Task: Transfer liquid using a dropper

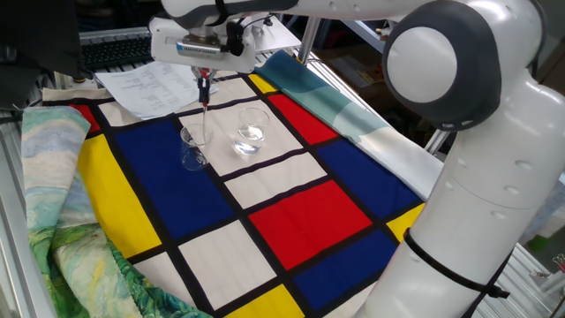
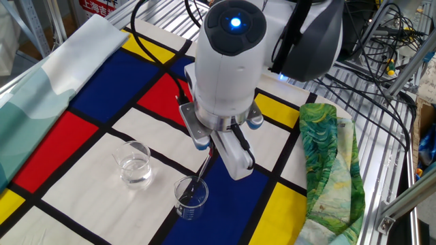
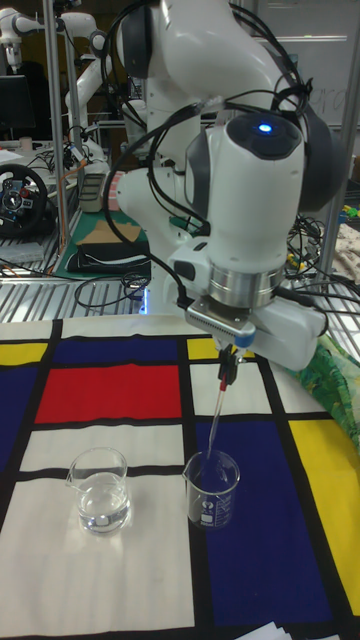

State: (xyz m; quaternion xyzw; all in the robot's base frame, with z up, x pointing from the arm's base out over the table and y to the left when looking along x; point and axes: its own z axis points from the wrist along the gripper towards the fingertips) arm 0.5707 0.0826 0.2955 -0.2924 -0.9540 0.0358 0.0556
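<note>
The jaws grip the dropper (image 3: pixel 220 405) by its red bulb, tube tip down inside the beaker (image 3: pixel 212 489) directly below them. Judged step: drawing or releasing liquid; next, lift straight clear of the rim.

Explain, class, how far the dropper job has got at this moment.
Done: the claw has the dropper gripped by its red bulb. In hand: its tip is down inside the small beaker. Left: lifting out and carrying it to the rounder glass, which holds clear liquid.

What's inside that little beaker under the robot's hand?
The dropper's clear tube dips into the beaker. Whether the beaker holds any liquid can't be seen.
</note>
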